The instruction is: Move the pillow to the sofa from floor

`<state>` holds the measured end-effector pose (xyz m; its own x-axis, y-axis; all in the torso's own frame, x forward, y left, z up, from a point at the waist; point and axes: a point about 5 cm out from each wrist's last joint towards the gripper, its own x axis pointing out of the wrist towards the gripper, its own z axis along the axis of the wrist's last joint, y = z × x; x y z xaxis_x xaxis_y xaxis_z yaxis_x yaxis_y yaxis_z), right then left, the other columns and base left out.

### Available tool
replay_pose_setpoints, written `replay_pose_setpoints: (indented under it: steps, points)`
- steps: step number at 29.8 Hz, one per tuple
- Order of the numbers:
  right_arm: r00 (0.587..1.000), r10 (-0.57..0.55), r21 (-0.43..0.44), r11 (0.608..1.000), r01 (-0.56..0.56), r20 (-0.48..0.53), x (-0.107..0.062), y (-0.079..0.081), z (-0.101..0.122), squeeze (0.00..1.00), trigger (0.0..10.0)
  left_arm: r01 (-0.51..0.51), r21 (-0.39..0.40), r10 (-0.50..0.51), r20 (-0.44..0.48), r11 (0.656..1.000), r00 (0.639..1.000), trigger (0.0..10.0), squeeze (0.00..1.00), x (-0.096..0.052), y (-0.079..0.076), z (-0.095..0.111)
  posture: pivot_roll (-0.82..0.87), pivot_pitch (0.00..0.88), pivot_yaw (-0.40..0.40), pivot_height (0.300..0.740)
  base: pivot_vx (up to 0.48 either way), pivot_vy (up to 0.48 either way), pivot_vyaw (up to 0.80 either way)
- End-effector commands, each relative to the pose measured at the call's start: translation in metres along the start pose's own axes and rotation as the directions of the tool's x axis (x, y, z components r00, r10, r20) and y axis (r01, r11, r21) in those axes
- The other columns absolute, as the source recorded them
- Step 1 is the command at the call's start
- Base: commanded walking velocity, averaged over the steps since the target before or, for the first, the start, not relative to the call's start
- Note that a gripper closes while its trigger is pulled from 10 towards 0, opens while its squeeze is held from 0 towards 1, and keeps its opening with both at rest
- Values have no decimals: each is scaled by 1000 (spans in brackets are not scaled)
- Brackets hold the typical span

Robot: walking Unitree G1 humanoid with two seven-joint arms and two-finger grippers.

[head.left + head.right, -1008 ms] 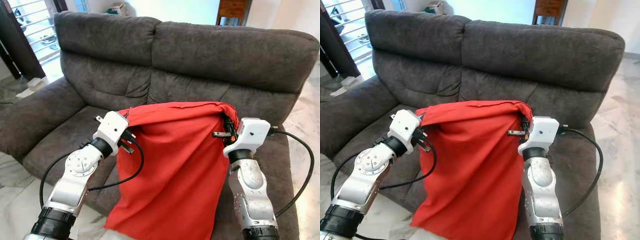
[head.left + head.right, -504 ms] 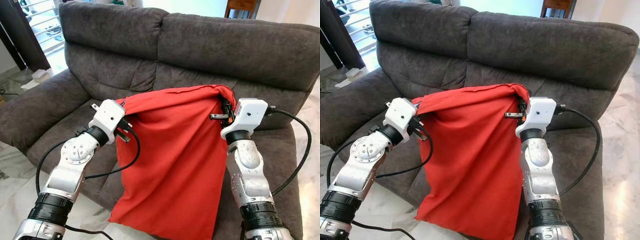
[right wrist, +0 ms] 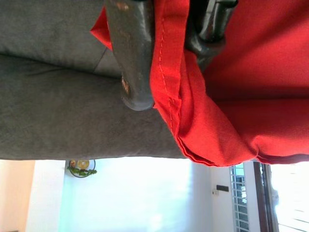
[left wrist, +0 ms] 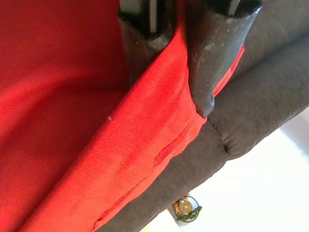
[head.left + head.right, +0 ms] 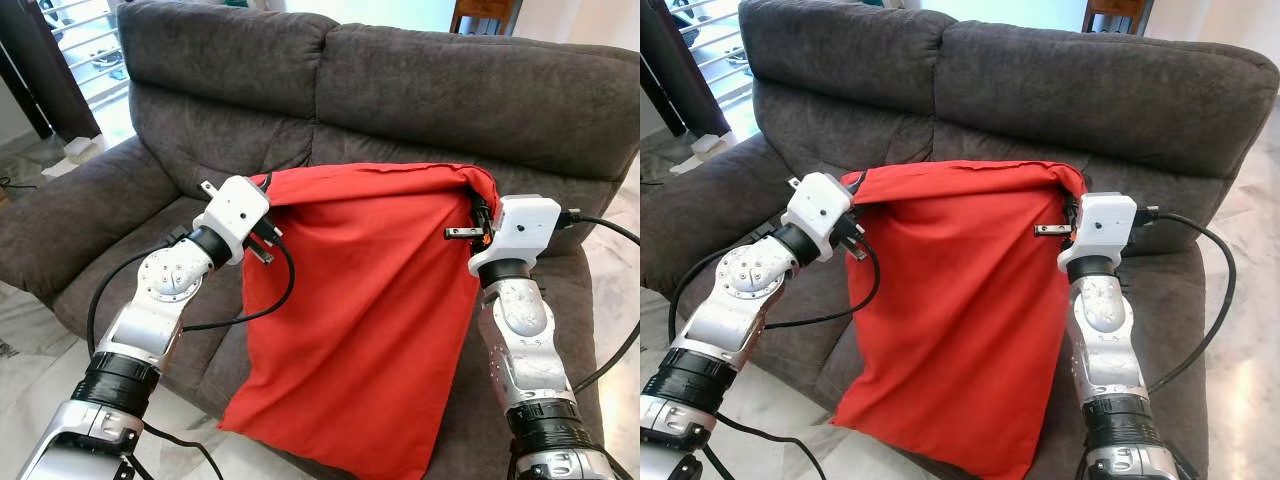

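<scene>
Both arms were built of silver, rounded metal segments with black ribbed collars near the lower ends. The left arm (image 5: 165, 300) carried a round joint cap ringed with small screws; the right arm (image 5: 520, 330) had a smooth oval shell. Each wrist ended in a white, boxy block with rounded corners. Black cables looped loosely from these blocks back along both arms. The left gripper (image 4: 178, 72) and the right gripper (image 3: 166, 53) each had two long black fingers, scuffed and dusty at the tips.
</scene>
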<state>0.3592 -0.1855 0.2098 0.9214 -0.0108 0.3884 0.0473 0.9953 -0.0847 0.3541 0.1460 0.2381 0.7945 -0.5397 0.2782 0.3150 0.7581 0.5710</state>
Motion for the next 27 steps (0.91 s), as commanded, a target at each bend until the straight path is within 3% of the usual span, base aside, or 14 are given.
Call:
replay_pose_setpoints:
  steps: [1, 6, 17, 22, 27]
  points:
    - [935, -350, 26, 937, 349, 63, -6, -75, 15, 0, 10000, -168, 44, 170, -60, 985, 984, 10000, 0, -23, 48, -10, 14, 120, 71, 740, 0, 0, 0]
    - [928, -370, -2, 929, 371, 40, -11, -79, 9, 0, 10000, -175, 65, 179, -66, 982, 982, 10000, 0, -21, 52, -13, 14, 123, 71, 740, 0, 0, 0]
    - [887, -461, -36, 886, 462, 32, -27, -98, 3, 0, 10000, -308, 118, 314, -30, 944, 949, 10000, 0, -16, 79, -7, 8, 125, 65, 740, 0, 0, 0]
    - [865, -501, -59, 863, 501, 15, -36, -107, -2, 0, 10000, -297, 105, 304, -63, 949, 951, 10000, 0, -21, 73, -17, 4, 128, 67, 740, 0, 0, 0]
    - [866, -499, -68, 866, 496, -34, -46, -106, -14, 0, 10000, -230, 65, 236, -111, 971, 965, 10000, 0, -29, 53, -30, 3, 132, 66, 740, 0, 0, 0]
